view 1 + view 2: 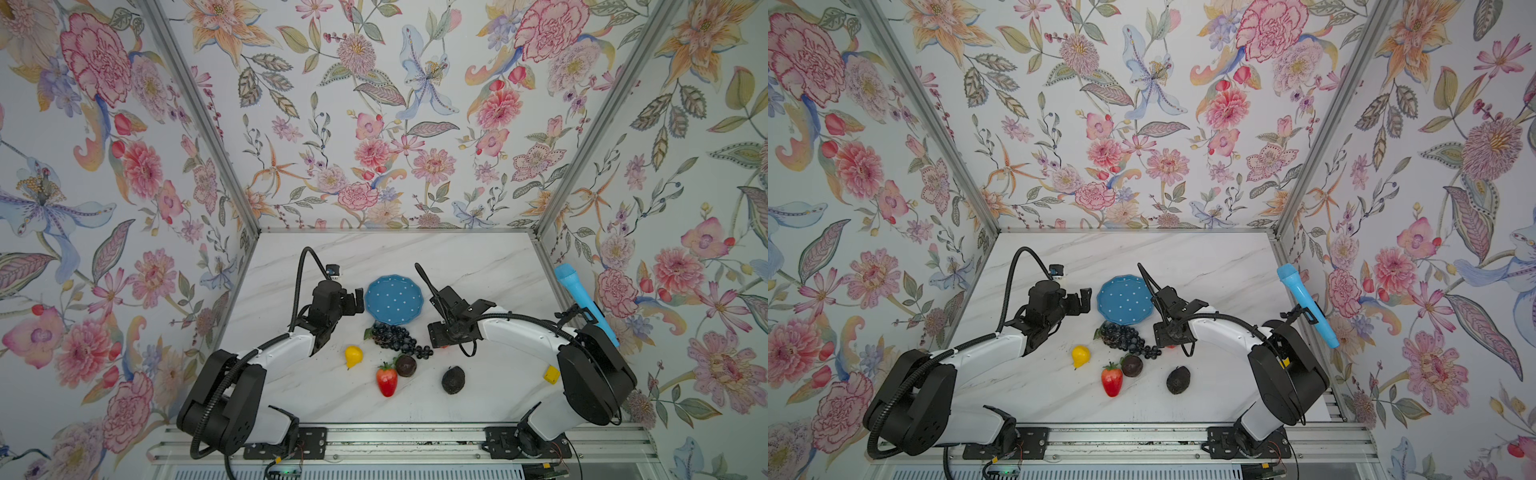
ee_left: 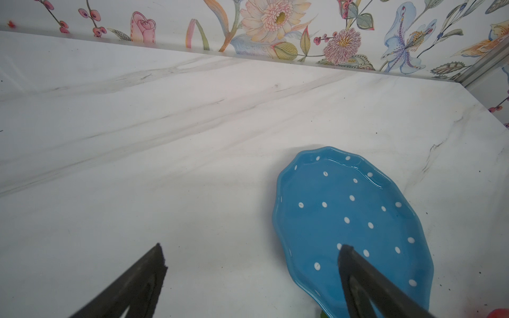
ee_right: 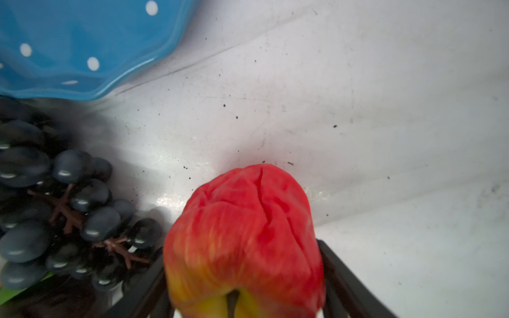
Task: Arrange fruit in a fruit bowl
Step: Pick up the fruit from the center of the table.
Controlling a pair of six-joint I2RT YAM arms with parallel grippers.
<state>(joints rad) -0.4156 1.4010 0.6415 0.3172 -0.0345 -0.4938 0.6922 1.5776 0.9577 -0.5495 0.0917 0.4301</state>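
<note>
In a top view, your bowl [image 1: 393, 299] sits mid-counter [image 1: 478, 266]. The grape bunch [image 1: 392, 336] lies right at its near rim, between it and the strawberry [image 1: 386, 379], with its long axis slanting toward the round dark fruit [image 1: 406, 365]. The strawberry's tip points at the robot base.

In the left wrist view, your left fingers [image 2: 358, 275] are spread wide and hold nothing, with one over the bowl.

In the right wrist view, your right fingers [image 3: 338, 275] squeeze the apple [image 3: 245, 234], its stem toward the camera and the grapes just beside it.
</note>
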